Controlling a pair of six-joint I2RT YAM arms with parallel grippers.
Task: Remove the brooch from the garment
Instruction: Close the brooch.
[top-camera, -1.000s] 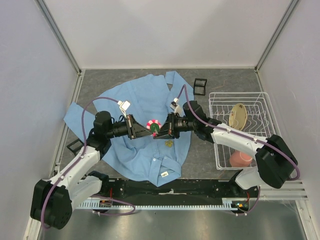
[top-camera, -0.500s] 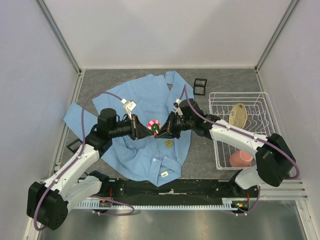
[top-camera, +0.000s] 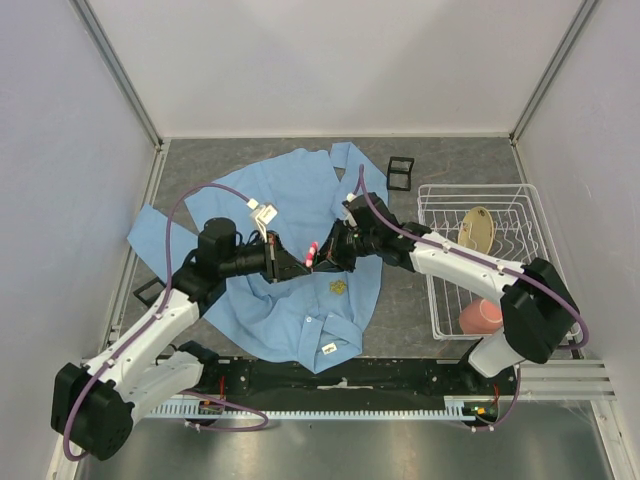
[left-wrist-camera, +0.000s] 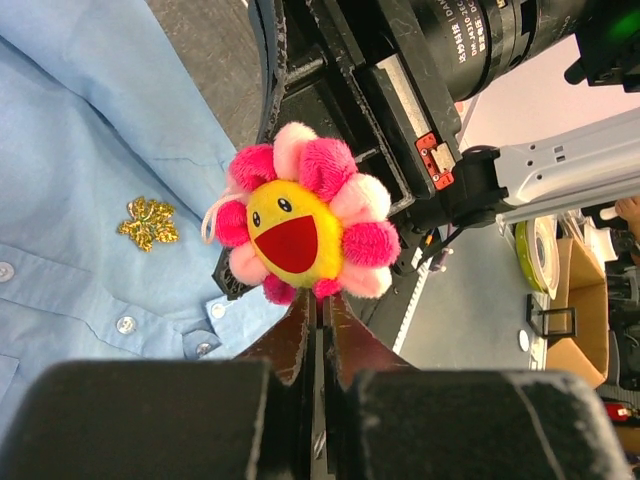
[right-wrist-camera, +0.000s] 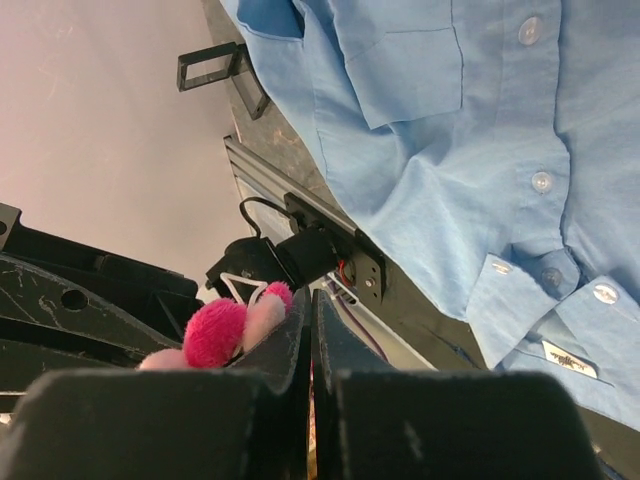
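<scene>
The brooch (top-camera: 314, 252), a pink-petalled flower with a yellow and red face, hangs in the air between my two grippers above the light blue garment (top-camera: 290, 200). In the left wrist view the brooch (left-wrist-camera: 305, 228) sits right at my left gripper's (left-wrist-camera: 320, 305) closed tips, with the garment (left-wrist-camera: 90, 150) behind it. In the right wrist view its pink petals (right-wrist-camera: 235, 325) lie against my right gripper's (right-wrist-camera: 308, 305) closed fingers, with the garment (right-wrist-camera: 470, 150) lying below. In the top view the left gripper (top-camera: 298, 262) and right gripper (top-camera: 326, 254) meet tip to tip at the brooch.
A dull gold emblem (top-camera: 339, 287) sits on the shirt front, also in the left wrist view (left-wrist-camera: 148, 222). A wire basket (top-camera: 530, 200) at the right holds a beige object (top-camera: 478, 232) and a pink bowl (top-camera: 481, 317). Black frames lie at the back (top-camera: 400, 172) and left (top-camera: 148, 292).
Both grippers have stayed closed at the brooch and turned slightly. The brooch has turned from green back up to edge-on between them.
</scene>
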